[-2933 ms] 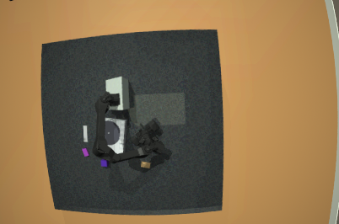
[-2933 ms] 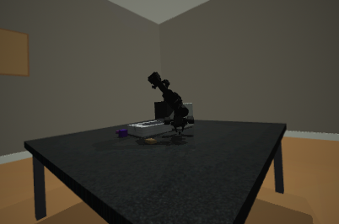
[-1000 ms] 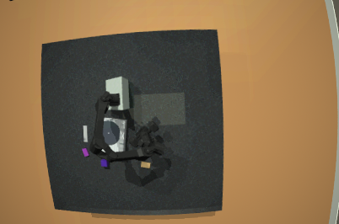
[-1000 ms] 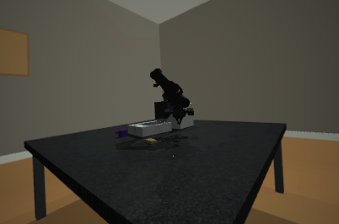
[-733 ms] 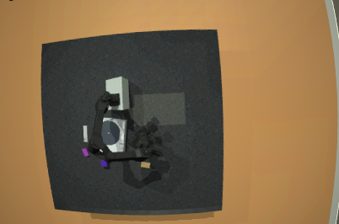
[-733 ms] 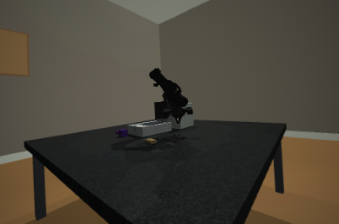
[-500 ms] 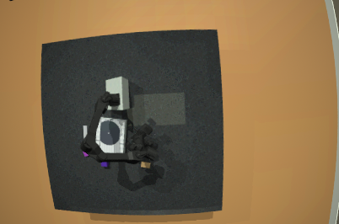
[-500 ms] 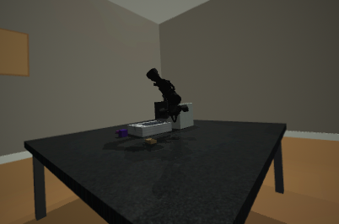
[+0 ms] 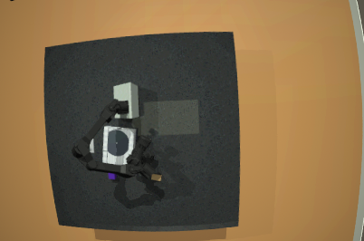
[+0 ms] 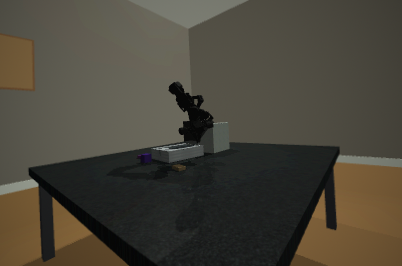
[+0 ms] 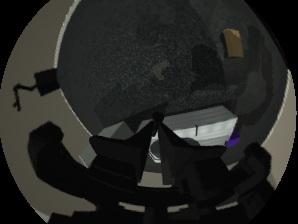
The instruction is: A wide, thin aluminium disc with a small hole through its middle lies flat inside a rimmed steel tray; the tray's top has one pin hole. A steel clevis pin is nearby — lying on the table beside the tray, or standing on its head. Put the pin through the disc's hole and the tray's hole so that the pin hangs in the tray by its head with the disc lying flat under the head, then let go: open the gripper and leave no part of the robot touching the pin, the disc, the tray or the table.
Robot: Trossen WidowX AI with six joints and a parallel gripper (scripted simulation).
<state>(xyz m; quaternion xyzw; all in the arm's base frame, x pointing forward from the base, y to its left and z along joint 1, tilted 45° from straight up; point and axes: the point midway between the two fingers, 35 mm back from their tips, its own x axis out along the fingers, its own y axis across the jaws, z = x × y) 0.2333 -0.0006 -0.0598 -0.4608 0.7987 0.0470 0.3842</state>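
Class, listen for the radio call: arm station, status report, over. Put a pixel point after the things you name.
Gripper (image 11: 156, 123) shut on the pin (image 11: 158, 117), raised clear of the tray (image 9: 107, 157) (image 10: 180, 154) (image 11: 220, 123). Disc (image 9: 119, 143) lying in the tray, pin not in. Nothing seen over the disc's hole.

We look straight down over the desk (image 9: 204, 72) (image 10: 200, 204) (image 11: 135, 55), then across it from one end, then closely from the hand (image 11: 156, 123).
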